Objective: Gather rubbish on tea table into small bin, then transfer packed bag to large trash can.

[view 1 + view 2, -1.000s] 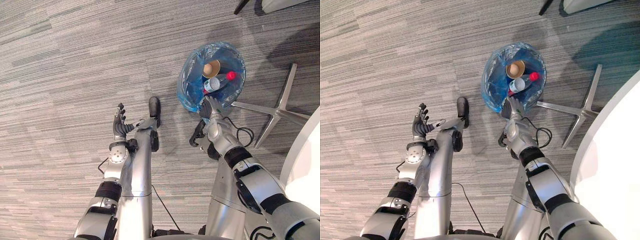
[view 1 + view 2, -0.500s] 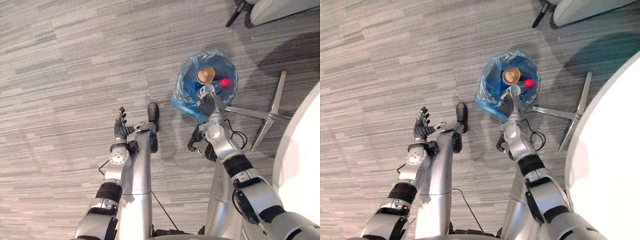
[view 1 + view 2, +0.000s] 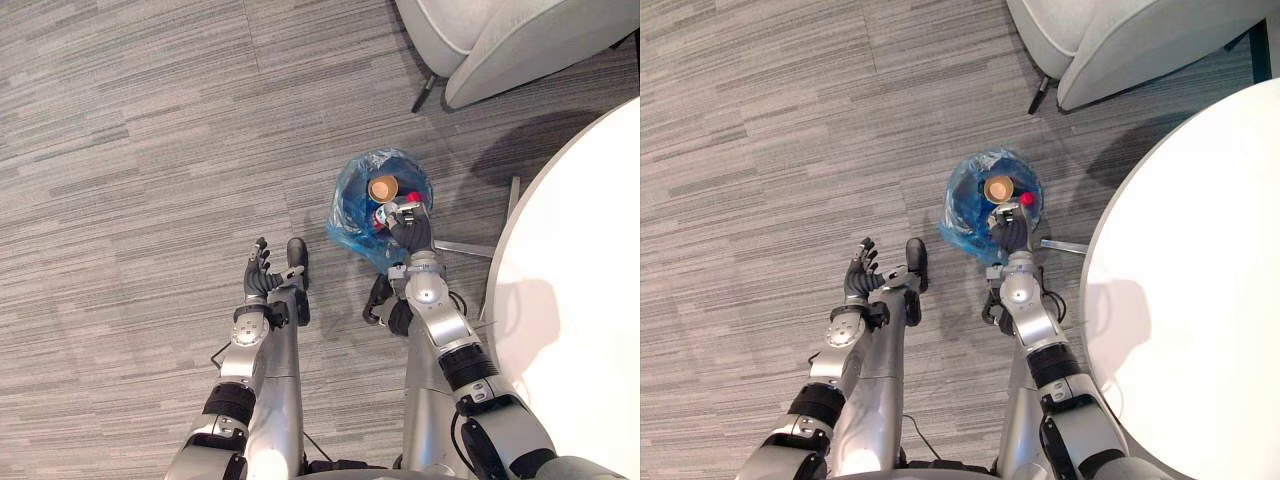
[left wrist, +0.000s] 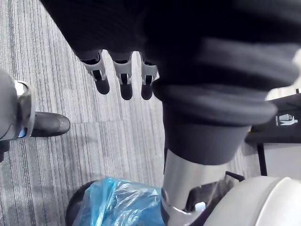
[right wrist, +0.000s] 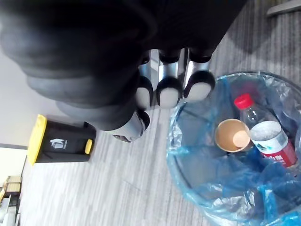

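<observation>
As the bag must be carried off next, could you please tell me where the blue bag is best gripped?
Grip the blue bag by its loose, crumpled rim, coming down from above on the side nearest the right hand. The cup and bottle lie in the middle, so only the rim is free.

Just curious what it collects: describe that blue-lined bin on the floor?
The small bin is round, lined with a crinkled translucent blue bag folded over its rim. It stands upright on carpet beside the white table, holding a brown paper cup and a clear red-capped bottle. The right robot hand hangs over its rim.
</observation>
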### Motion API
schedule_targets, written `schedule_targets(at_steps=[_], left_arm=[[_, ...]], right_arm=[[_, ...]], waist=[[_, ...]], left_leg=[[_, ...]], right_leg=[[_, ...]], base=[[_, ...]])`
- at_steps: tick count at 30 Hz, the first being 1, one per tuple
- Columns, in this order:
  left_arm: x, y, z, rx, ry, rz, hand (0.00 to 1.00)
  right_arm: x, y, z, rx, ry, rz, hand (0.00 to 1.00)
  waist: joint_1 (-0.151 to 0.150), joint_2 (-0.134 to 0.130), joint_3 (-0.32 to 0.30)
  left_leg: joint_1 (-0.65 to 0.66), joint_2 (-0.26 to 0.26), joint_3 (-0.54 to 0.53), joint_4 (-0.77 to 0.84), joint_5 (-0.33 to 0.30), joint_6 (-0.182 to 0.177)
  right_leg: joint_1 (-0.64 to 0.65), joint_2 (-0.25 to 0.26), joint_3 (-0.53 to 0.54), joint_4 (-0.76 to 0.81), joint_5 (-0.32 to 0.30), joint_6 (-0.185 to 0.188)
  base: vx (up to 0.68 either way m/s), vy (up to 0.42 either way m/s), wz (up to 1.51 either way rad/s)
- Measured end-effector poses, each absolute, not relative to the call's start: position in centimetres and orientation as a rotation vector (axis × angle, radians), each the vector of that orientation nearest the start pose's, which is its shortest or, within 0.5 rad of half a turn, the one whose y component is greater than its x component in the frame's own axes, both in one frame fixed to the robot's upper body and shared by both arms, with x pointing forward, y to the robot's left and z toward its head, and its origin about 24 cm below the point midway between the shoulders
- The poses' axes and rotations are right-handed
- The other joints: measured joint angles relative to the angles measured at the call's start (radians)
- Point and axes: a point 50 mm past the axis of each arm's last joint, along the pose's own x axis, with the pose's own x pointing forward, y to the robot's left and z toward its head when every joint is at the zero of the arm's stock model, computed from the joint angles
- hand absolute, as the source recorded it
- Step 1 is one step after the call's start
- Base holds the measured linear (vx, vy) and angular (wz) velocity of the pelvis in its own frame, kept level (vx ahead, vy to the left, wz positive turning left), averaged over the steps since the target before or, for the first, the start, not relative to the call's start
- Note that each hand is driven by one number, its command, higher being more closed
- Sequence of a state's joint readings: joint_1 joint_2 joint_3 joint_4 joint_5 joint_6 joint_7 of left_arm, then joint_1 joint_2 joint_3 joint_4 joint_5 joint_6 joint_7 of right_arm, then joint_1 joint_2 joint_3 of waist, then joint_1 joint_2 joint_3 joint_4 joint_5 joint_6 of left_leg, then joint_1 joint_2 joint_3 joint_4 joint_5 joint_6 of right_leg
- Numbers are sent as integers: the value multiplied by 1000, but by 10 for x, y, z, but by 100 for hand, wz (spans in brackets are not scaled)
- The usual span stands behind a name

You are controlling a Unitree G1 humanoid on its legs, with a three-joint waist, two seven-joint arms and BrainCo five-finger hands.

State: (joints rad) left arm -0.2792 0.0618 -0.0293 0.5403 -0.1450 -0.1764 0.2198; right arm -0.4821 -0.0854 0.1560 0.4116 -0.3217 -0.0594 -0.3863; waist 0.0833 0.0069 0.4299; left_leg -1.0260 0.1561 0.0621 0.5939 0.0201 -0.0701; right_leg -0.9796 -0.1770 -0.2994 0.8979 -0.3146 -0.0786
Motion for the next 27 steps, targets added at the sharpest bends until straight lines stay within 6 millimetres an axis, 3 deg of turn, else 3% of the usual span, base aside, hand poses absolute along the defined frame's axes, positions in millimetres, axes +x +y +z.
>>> schedule_targets(at_steps=[10, 27], left_arm=[[294, 156, -2, -40, 141, 178, 0], [292, 160, -7, -24, 160, 224, 0]], right_arm=[[337, -113, 86, -588, -229, -134, 0], [360, -108, 72, -893, -148, -66, 0]], waist=[[3, -1, -1], [5, -1, -1]], left_leg=[[48, -4, 18, -38, 0, 7], [9, -13, 20, -52, 6, 13]], right_leg=[[50, -9, -2, -42, 9, 15], [19, -14, -6, -64, 15, 24]], base=[[5, 15, 2], [0, 0, 0]])
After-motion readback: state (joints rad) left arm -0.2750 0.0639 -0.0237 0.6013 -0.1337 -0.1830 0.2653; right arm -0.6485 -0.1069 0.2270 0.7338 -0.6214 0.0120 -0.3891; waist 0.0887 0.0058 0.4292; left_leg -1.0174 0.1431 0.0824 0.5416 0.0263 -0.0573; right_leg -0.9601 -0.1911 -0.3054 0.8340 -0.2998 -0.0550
